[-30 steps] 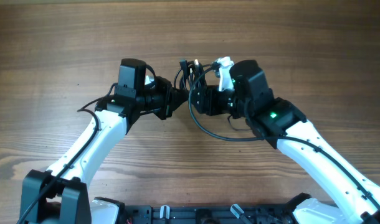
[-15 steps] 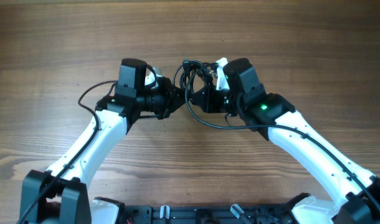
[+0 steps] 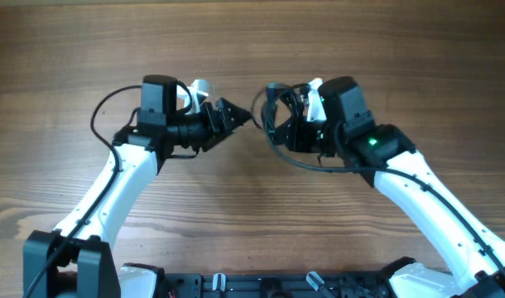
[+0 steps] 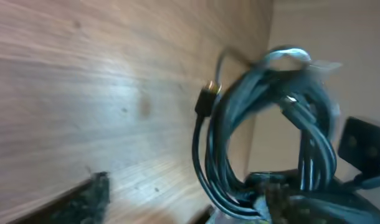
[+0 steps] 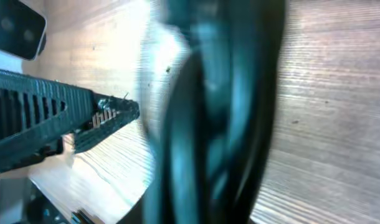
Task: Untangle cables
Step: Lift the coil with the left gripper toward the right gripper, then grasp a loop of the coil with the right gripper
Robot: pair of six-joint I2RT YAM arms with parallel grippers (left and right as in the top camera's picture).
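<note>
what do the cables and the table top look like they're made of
The cables look like thin cords in a black rubber or plastic jacket. They are slightly glossy, with light streaks along the bending strands. One plug shows a gold-toned tip, probably metal. The table looks like wood or wood-look laminate, with brown grain lines and a soft sheen.

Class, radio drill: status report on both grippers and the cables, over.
Left gripper near cables, state unclear. Right gripper shut on cables, bundle coiled. Nothing blocking.
</note>
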